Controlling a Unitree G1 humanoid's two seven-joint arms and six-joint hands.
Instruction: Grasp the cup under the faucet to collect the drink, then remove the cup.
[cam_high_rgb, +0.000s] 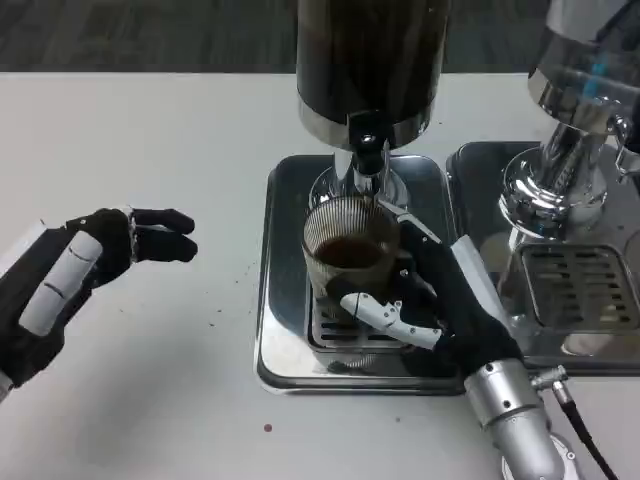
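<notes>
Cup (349, 255) under faucet (367, 150), gripped by right hand (440, 305).

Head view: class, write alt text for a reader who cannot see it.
The robot's right hand holds a ribbed glass cup of dark drink under the faucet of a dispenser, on a metal drip tray. Its left hand hovers over the white table, fingers empty.

The top edge slices off the dark dispenser tank (372, 60), the right edge clips the second dispenser (585, 90), the right hand (440, 300) hides the ribbed cup's (345, 250) lower right side, and the left forearm runs off-frame.
</notes>
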